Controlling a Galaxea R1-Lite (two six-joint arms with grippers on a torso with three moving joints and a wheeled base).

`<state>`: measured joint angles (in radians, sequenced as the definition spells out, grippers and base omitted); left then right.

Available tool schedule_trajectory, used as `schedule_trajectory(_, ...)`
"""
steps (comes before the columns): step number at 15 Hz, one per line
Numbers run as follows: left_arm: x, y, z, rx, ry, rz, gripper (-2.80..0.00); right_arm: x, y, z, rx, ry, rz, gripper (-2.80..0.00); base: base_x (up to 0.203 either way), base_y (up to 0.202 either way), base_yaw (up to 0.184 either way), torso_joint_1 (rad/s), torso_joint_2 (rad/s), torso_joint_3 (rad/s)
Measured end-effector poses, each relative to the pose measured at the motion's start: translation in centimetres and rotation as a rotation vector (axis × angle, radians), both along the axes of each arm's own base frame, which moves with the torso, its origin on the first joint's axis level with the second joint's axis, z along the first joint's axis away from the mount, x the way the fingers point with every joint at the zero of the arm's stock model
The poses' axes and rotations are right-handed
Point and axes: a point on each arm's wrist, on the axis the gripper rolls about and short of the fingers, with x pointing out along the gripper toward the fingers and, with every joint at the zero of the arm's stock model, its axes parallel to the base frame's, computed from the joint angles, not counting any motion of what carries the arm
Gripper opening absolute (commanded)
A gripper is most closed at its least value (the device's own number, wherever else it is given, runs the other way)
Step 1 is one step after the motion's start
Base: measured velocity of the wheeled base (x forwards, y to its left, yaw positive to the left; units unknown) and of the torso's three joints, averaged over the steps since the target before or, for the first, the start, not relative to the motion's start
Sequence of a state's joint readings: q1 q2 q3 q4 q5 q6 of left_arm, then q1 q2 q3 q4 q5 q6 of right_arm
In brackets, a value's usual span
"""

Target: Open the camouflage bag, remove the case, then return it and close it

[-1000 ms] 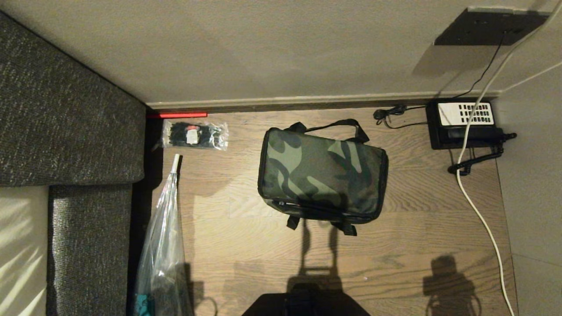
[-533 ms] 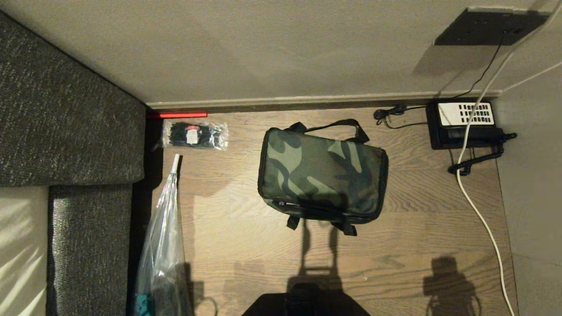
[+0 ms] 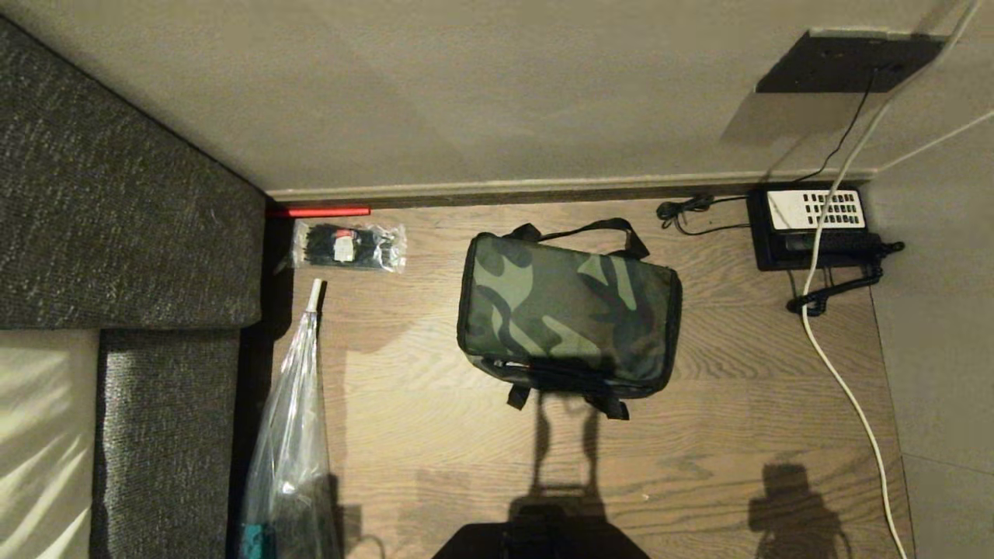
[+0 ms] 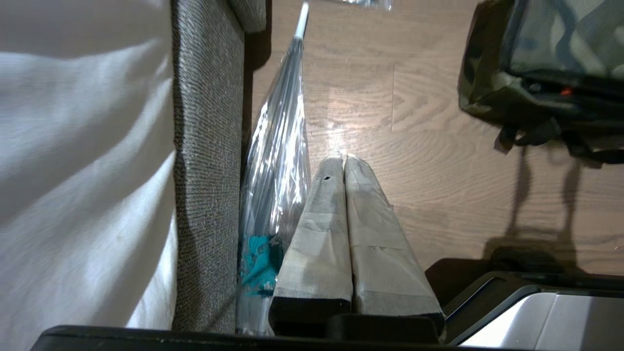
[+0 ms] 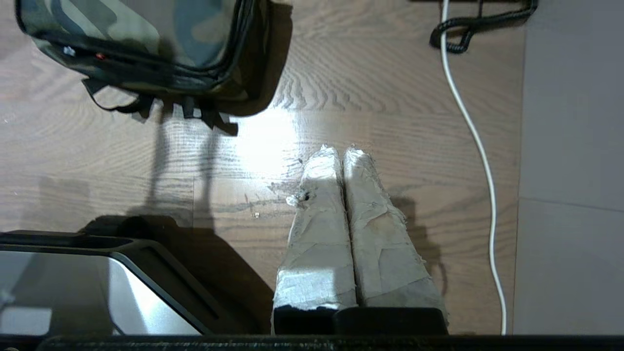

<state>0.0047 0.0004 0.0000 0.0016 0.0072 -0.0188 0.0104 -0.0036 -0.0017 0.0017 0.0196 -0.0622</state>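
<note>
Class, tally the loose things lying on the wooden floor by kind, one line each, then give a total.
Camouflage bag: 1
Packet of black ties: 1
Clear folded umbrella: 1
Black telephone: 1
White cable: 1
Red stick: 1
Total: 6

Left hand (image 4: 345, 158), right hand (image 5: 343, 148) closed.

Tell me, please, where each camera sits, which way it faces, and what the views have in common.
Head view: high on the robot, facing down at the closed camouflage bag on the wood floor; neither arm shows.
Left wrist view: behind the shut left gripper, facing the floor beside the grey sofa.
Right wrist view: behind the shut right gripper, facing the floor near the white cable.
All three show the bag.
</note>
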Motion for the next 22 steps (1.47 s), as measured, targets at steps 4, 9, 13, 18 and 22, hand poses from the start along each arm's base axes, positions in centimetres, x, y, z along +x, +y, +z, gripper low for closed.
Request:
schedule_trajectory(4,0.0,0.0,0.0,-0.002,0.0,0.0,-2.8,0.0,0.0,-0.01,0.0,0.0,0.0,-2.8,0.0,0.0,0.0,0.002,0.0,0.201)
schedule_trajectory(9,0.0,0.0,0.0,-0.002,0.0,0.0,-2.8,0.0,0.0,0.0,0.0,0.001,0.0,-2.8,0.0,0.0,0.0,0.003,0.0,0.203)
schedule_trajectory(13,0.0,0.0,0.0,-0.002,0.0,0.0,-2.8,0.0,0.0,0.0,0.0,0.0,0.0,-2.8,0.0,0.0,0.0,0.003,0.0,0.206)
schedule_trajectory(18,0.0,0.0,0.0,-0.002,0.0,-0.001,-2.8,0.01,0.0,0.01,0.0,0.0,0.0,-2.8,0.0,0.0,0.0,0.003,0.0,0.202)
schedule_trajectory(22,0.0,0.0,0.0,-0.002,0.0,0.0,-2.8,0.01,0.0,0.0,0.0,0.001,0.0,-2.8,0.0,0.0,0.0,0.002,0.0,0.208)
